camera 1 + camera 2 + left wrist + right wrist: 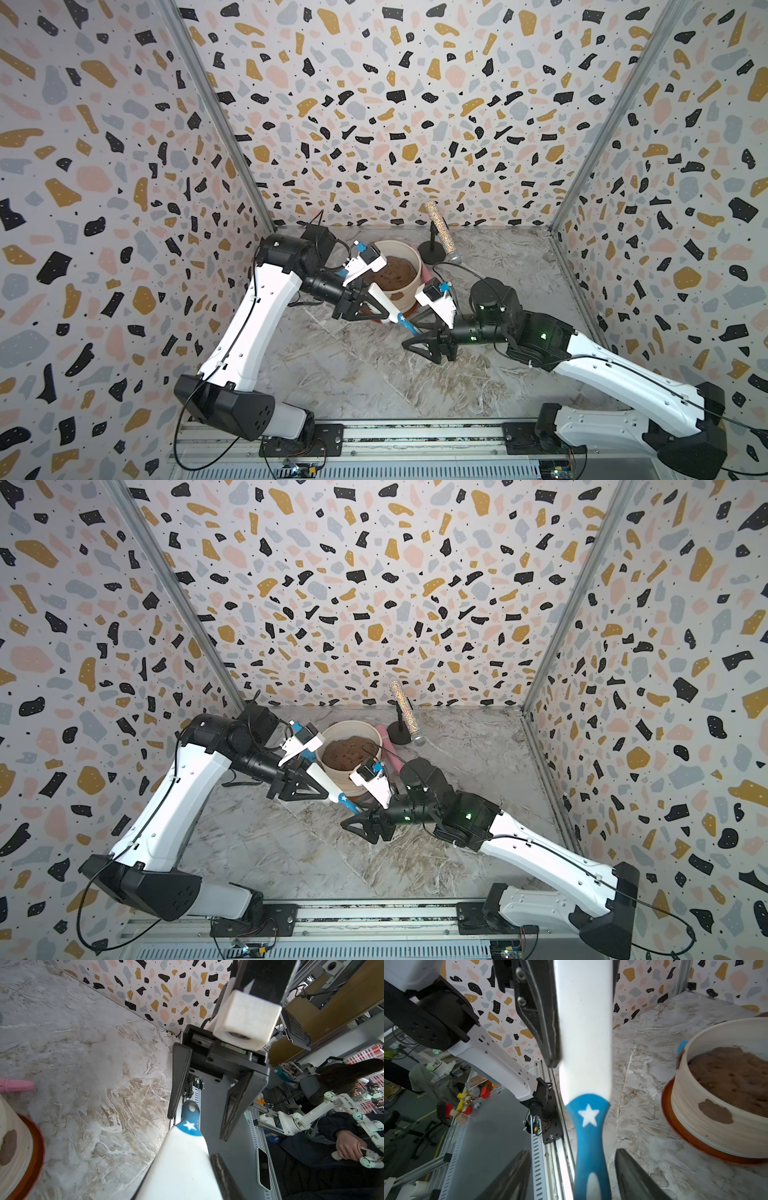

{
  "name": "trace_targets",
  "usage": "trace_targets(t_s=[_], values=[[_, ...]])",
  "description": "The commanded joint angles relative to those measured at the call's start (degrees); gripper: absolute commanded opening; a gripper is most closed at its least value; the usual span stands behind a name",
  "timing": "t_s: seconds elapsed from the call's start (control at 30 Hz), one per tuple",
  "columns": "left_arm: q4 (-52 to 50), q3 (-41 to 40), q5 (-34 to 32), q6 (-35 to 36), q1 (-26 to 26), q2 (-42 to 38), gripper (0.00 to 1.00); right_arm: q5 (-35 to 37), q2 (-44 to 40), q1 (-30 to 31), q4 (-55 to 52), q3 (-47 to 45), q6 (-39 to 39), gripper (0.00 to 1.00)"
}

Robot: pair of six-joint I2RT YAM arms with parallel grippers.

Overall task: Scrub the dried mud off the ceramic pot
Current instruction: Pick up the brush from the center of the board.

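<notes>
our left gripper [382,311] has its jaws clamped on the brush [584,1043] just in front of the ceramic pot [708,1136]. handle points away from the pot, blue end between the spread jaws of our right gripper [571,1153]; dried mud [715,1112] sits on the pot wall facing them.

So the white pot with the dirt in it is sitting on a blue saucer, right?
Not quite. The white pot with the dirt in it is sitting on a reddish-brown saucer, not a blue one. The right wrist view shows the saucer's rim sticking out under the pot.
</notes>
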Motion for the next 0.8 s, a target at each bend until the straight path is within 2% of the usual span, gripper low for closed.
trace_targets(t_s=[0.0, 0.17, 0.27, 0.33, 0.4, 0.43, 0.47, 0.57, 0.6, 0.77], values=[[-11.50, 1.95, 0.85, 1.26, -0.73, -0.91, 0.10, -4.26, 0.99, 0.01, 5.44, 3.22, 3.45, 0.53], [-11.50, 1.79, 1.06, 1.18, -1.11, -1.24, 0.10, -3.10, 1.99, 0.01, 7.36, 3.07, 3.78, 0.36], [-11.50, 1.09, 1.58, 1.47, -1.19, -1.91, 0.10, -3.09, 1.94, 0.01, 7.70, 2.94, 3.96, 0.18], [-11.50, 0.74, 1.83, 1.68, -1.20, -2.43, 0.13, -3.60, 1.92, -0.07, 7.64, 2.94, 4.08, 0.10], [-11.50, 0.53, 2.00, 1.71, -1.20, -2.79, 0.22, -3.57, 1.54, -0.07, 7.43, 2.82, 3.49, 0.01], [-11.43, 0.59, 2.01, 1.71, -1.20, -2.91, 0.32, -3.23, 1.17, -0.13, 7.06, 2.57, 2.72, 0.00], [-11.43, 0.73, 2.15, 1.63, -1.20, -2.98, 0.52, -2.79, 0.79, -0.16, 6.45, 2.43, 1.88, 0.00], [-11.03, 1.54, 1.97, 1.48, -1.20, -3.06, 0.94, -1.85, -0.02, -0.16, 2.94, 2.25, -1.78, 0.00], [-10.05, 1.74, 1.46, 0.18, -1.13, -2.99, 0.99, -0.48, -0.18, -0.16, 0.28, 2.67, -4.11, 0.00], [2.72, -1.29, -1.74, -17.83, -1.11, -3.31, 1.00, 14.24, -0.53, -0.16, -10.51, 4.18, -16.79, 0.00]])
